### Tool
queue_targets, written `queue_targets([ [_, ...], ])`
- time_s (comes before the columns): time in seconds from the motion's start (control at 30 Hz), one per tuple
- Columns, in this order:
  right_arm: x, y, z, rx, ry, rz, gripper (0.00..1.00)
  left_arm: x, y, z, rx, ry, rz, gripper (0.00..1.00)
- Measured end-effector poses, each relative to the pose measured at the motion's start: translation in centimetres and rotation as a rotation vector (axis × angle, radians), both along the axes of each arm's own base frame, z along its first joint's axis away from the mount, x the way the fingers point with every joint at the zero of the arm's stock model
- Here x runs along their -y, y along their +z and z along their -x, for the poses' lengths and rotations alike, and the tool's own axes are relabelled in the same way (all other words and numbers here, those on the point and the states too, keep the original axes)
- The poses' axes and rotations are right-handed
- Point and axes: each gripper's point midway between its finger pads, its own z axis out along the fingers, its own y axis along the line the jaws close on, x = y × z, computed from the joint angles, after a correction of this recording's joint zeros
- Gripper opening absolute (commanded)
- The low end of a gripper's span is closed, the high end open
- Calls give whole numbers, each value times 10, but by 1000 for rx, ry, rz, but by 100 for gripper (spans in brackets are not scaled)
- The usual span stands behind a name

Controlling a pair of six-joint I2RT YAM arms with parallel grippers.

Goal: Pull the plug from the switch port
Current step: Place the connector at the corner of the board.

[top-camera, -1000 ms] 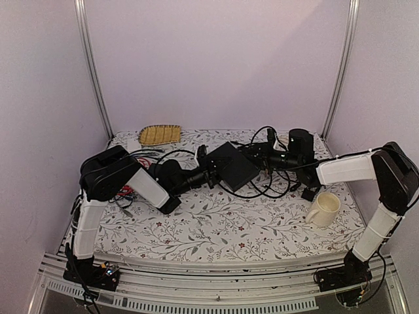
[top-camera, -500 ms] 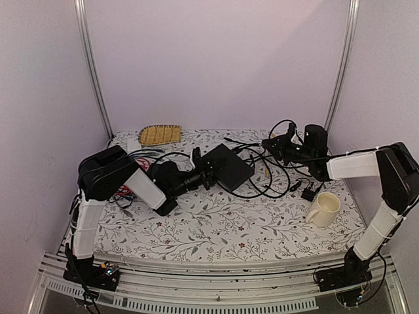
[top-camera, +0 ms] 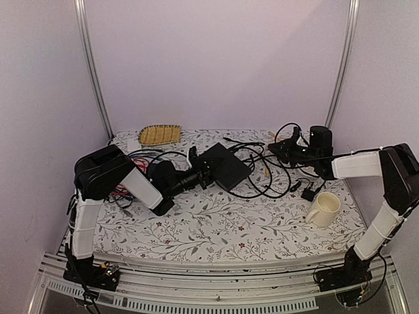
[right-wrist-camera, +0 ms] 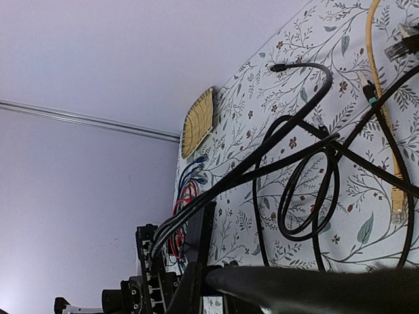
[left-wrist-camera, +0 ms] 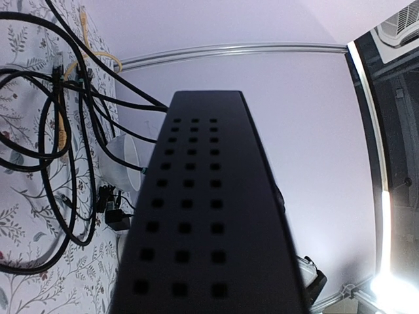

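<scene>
One switch [top-camera: 228, 166] sat clamped between the left gripper's [top-camera: 204, 170] fingers. Only the left wrist view showed its three rows of holes. The one right gripper [top-camera: 275, 149], nearly closed, was well apart among black cables [top-camera: 262, 188].

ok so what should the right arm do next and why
Probably lower the right gripper toward the table and set its cable down. It seems shut on a black cable, while the left gripper holds the switch by its edge; whether the plug is clear of its port cannot be told.
</scene>
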Motion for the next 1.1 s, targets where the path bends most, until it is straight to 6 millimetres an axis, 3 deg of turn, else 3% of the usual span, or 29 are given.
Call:
queue_targets([
  [0.13,7,-17,-1,-52,17,17,31,-2,0,-1,6,6,-2,0],
  [0.27,4,-42,-6,-144,56,44,39,-3,-2,0,8,4,-8,0],
  [0.4,5,-59,3,-220,76,71,48,-3,-2,1,8,3,-8,0],
  [0.53,10,-70,18,-285,80,110,49,-4,0,1,14,2,-2,0],
  [0.8,33,-65,61,-312,36,199,50,-4,4,1,28,-5,6,0],
  [1.1,71,-97,90,-396,-88,404,50,0,6,4,41,-37,-2,0],
])
